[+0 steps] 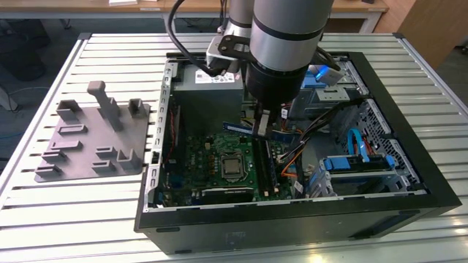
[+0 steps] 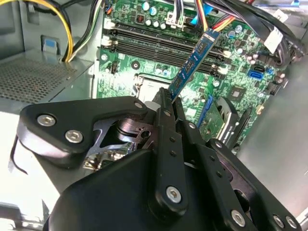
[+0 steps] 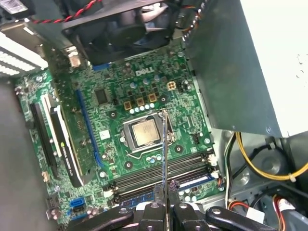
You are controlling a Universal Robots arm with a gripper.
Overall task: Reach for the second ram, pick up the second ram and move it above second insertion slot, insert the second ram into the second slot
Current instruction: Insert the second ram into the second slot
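The second ram (image 2: 195, 60), a long thin blue-black stick, is clamped near its middle in my gripper (image 2: 166, 97), which is shut on it. It hangs tilted above the green motherboard (image 3: 110, 91) inside the open computer case (image 1: 292, 211). In the first wrist view the second ram (image 3: 164, 144) appears edge-on, over the CPU socket (image 3: 143, 132) and near the row of dark memory slots (image 3: 159, 174). Those memory slots (image 2: 163, 45) lie beneath the stick. In the exterior view my gripper (image 1: 261, 127) holds the second ram (image 1: 235, 127) a little above the board.
A grey power supply (image 1: 208, 82) stands at the case's far side. Bundled cables (image 1: 307, 137) and a blue drive cage (image 1: 354, 164) crowd the exterior view's right. A grey fixture plate (image 1: 95, 137) lies on the slatted table (image 1: 73, 219) at the left.
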